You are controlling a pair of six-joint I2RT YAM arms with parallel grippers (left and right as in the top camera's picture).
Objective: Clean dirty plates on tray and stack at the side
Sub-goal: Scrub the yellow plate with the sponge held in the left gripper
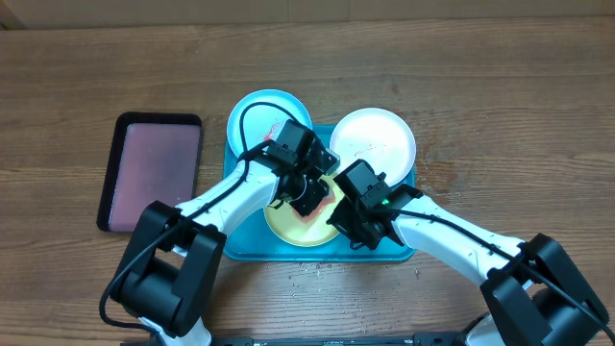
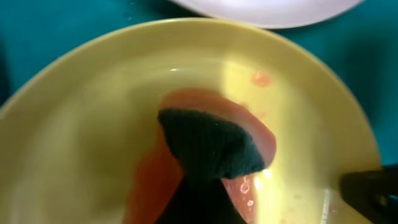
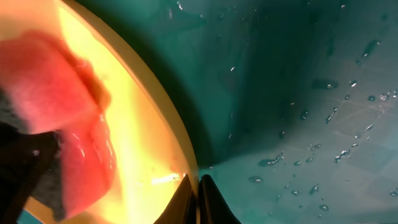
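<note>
Tray point(image 1: 240, 252), turquoise, mid-table, carries light blue plate point(image 1: 255, 111) rear left, white plate point(image 1: 380, 139) rear right, yellow plate point(image 2: 93, 124) front centre. Left gripper point(image 1: 307, 195) clamped on sponge point(image 2: 211, 149), teal face up, pink side pressed into yellow plate amid reddish wet smear. Right gripper point(image 3: 199, 193) jaws closed, pinching that plate's right rim. Water droplets point(image 3: 336, 155) on tray floor. Dark tray point(image 1: 154, 173) lies left, apart

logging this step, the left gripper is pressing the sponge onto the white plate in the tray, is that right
Not quite. The left gripper is pressing the sponge onto the yellow plate in the tray, not the white plate, which lies beside it. The left wrist view shows this plainly.
</note>
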